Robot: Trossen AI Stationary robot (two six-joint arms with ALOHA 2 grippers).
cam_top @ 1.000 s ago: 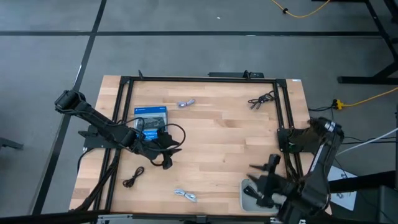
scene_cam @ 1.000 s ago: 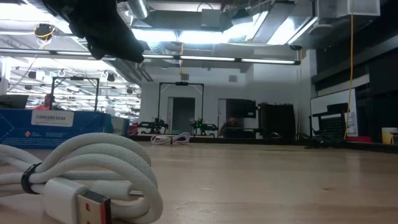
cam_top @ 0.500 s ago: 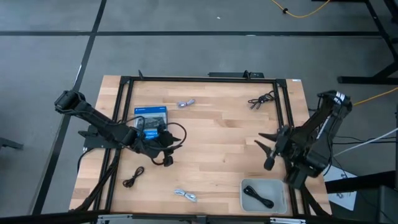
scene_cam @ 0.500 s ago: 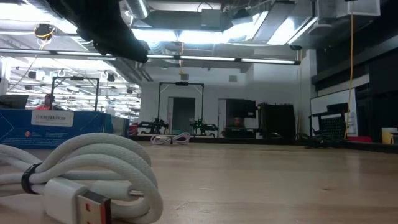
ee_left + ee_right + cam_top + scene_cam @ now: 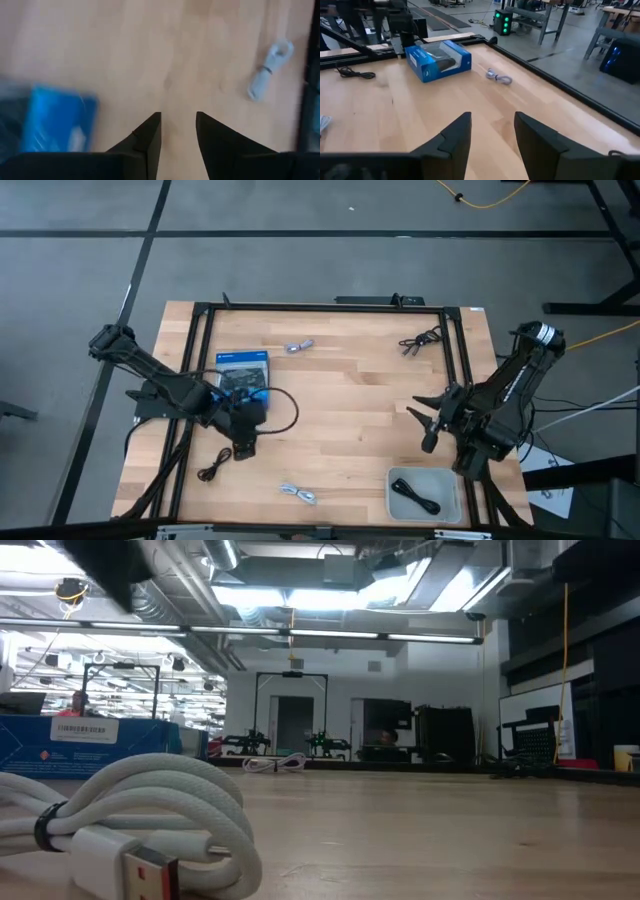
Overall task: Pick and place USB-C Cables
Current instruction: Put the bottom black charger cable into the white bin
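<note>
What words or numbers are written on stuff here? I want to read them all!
Blue box: white print on its top, too small to read.
Blue box's side in the low view: a white label with red and dark print, too blurred to read.
Cables and tray: no writing visible.
Nothing here can actually be read.

Left pincer (image 5: pixel 178 131): two dark fingers (image 5: pixel 150 137) with a narrow gap between them, nothing held, bare wood surface (image 5: pixel 150 55) beyond. Blue box (image 5: pixel 57 120) sits to one side of the fingers, blurred. A pale coiled cable (image 5: pixel 269 67) lies well apart on the other side, near a dark frame rail (image 5: pixel 312 75).
</note>
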